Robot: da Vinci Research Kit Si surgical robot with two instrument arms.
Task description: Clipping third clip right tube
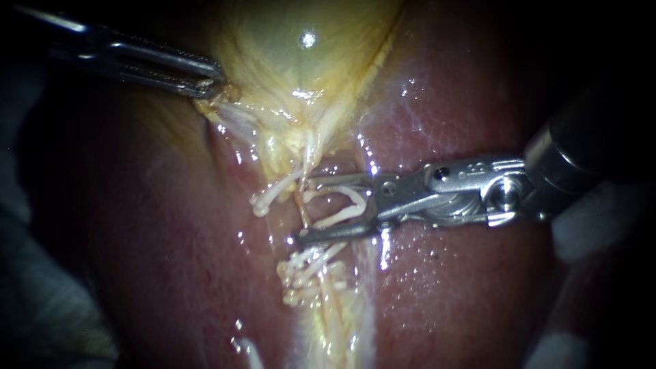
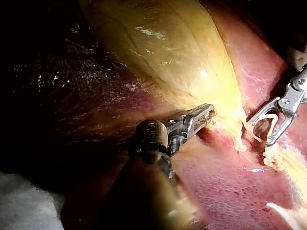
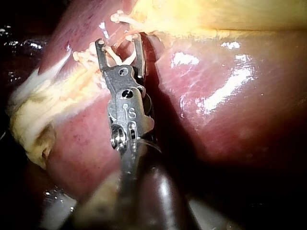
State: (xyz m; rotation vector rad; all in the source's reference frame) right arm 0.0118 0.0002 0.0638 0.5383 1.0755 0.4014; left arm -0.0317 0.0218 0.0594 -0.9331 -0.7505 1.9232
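Note:
My right instrument comes in from the right with its jaws spread wide, holding a white open clip between them. A thin tan tube runs down from the gallbladder and passes between the jaw tips. At the upper left, my left instrument is shut on the gallbladder's lower edge and holds it taut. The left wrist view shows those jaws on the yellow tissue. In the right wrist view the clip-bearing jaws straddle the pale strands.
One white clip sits on a strand just left of the jaws. Several more clips cluster below them. Red, wet liver lies on both sides. White gauze lies beside the liver.

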